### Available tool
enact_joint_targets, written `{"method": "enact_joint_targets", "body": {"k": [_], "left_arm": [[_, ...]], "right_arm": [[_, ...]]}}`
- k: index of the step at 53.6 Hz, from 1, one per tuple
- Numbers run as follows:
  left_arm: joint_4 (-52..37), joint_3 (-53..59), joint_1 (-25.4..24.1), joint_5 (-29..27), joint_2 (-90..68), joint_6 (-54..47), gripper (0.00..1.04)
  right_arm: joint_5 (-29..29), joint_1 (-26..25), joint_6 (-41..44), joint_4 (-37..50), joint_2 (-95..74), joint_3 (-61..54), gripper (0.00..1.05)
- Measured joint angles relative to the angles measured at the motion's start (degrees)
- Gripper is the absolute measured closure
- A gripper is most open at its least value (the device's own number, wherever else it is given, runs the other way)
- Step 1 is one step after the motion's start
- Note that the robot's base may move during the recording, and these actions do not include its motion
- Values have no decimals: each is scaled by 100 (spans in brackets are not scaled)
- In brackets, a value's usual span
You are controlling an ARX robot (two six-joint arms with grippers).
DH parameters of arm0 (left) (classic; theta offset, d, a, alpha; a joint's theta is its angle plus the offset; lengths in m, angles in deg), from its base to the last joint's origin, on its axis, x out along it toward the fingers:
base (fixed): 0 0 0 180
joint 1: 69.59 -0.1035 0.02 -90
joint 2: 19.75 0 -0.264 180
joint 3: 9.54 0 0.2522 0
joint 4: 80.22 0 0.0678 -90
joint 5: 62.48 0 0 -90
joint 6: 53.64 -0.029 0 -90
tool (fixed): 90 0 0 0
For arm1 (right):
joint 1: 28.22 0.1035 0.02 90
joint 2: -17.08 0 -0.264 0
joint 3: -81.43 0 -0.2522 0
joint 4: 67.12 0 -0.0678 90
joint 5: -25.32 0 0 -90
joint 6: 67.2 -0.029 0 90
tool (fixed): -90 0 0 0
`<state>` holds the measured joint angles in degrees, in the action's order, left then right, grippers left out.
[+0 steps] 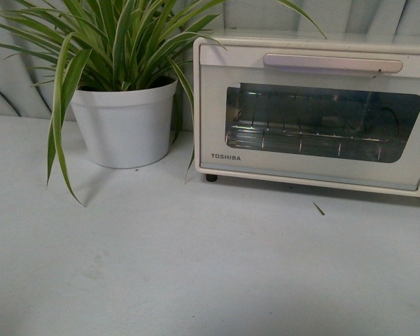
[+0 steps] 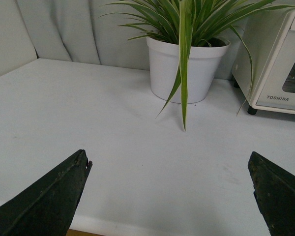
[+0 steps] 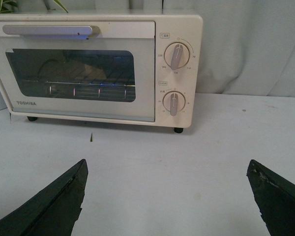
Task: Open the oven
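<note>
Nearest the lens in each wrist view were the dark fingers (image 2: 54, 196) of that arm's gripper. The left gripper (image 2: 169, 160) had its jaws spread wide, nothing between them, and hung over bare white table (image 1: 196, 266). The right gripper (image 3: 168, 166) was likewise spread wide and held nothing. It faced the oven (image 1: 315, 112) from a short way off and did not touch it. Neither arm showed in the front view.

The oven stood at the back right of the table, on small black feet (image 1: 211, 178), in front of a pale pleated curtain (image 1: 14, 70). Its door (image 1: 217, 126) was shut, flush with the body. The long bar handle (image 1: 332, 64) ran along the door's top edge, above the glass window (image 1: 322, 122). A wire rack (image 1: 301, 136) was visible through the glass. The TOSHIBA lettering (image 1: 225, 157) sat at the door's lower left corner. Two knobs, the upper (image 3: 177, 55) and the lower (image 3: 173, 102), were stacked on the panel to the door's right.

Just left of the oven stood a white pot (image 1: 124, 122) holding a striped, long-leaved plant (image 1: 119, 42). Some leaves reached across the oven's left edge. A small leaf scrap (image 1: 318, 208) lay on the table in front of the oven.
</note>
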<state>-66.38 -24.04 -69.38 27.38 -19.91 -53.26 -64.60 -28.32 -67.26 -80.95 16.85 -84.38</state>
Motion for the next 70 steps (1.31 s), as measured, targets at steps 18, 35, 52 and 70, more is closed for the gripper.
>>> {"method": "enact_joint_targets", "body": {"k": [18, 35, 52, 70], "left_arm": [[0, 0, 0, 2, 0, 0, 6], [382, -109, 24, -140, -138, 269, 6], [-133, -660, 260, 321, -2699, 3388, 6], [-2468, -2175, 2573, -162, -6776, 5243, 6]], "right_arm": [[0, 0, 0, 0, 0, 0, 9], [0, 0, 0, 0, 0, 0, 9], [0, 0, 0, 0, 0, 0, 9], [-2, 0, 0, 0, 0, 0, 9]]}}
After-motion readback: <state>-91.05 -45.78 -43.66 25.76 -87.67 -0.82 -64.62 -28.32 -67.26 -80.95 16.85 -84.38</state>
